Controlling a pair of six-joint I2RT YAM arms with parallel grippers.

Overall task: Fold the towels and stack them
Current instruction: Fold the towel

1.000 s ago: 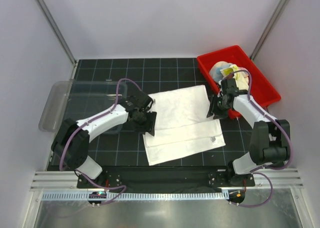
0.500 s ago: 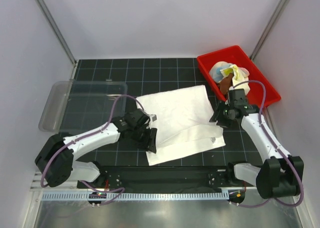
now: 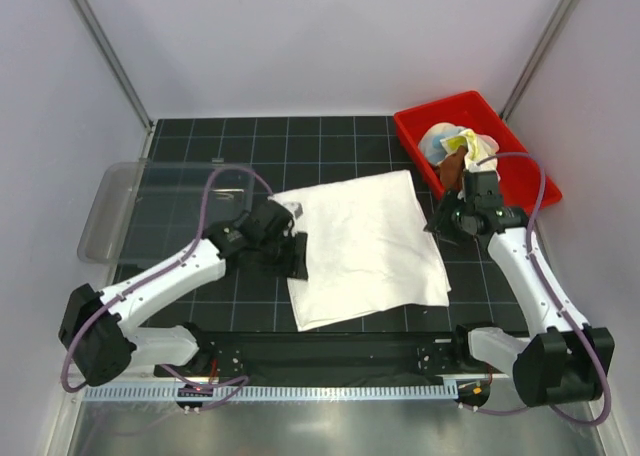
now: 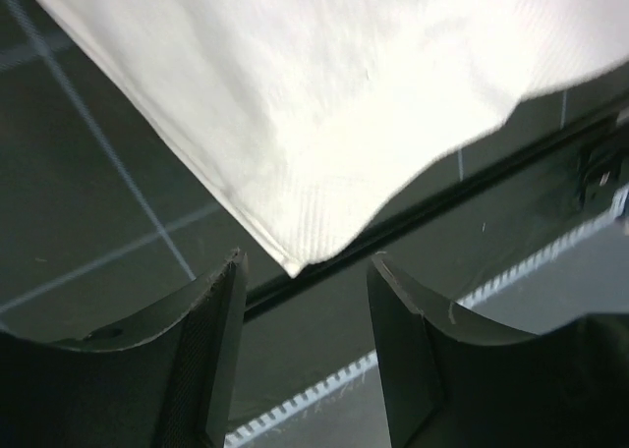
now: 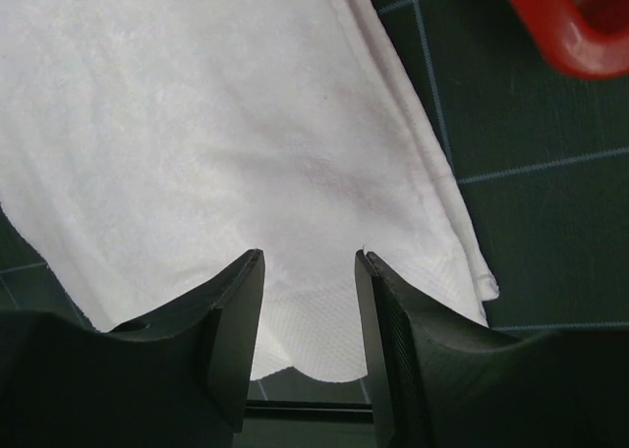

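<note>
**Cream towel flat, both end effectors spread**

On the dark worktop [image 3: 330, 141] the large cream-white towel [image 3: 365, 241] lies doubled over between the arms. Smaller towels [image 3: 455, 146] sit bunched in the red bin [image 3: 505, 136], far right. The left end effector [image 4: 305, 271] is spread at the big towel's left edge. The right end effector [image 5: 310, 261] is spread over its right edge. Neither pinches anything.

The cream towel [image 3: 365, 241]: soft matt cloth; red bin [image 3: 515, 136]: glossy plastic.

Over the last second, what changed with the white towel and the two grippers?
Both arms drew the cream-white towel's top layer toward the near edge, covering the strip that showed before. The left gripper and right gripper have let go and stand open at its sides. The red bin, its cloths and the clear tray stayed put.
</note>
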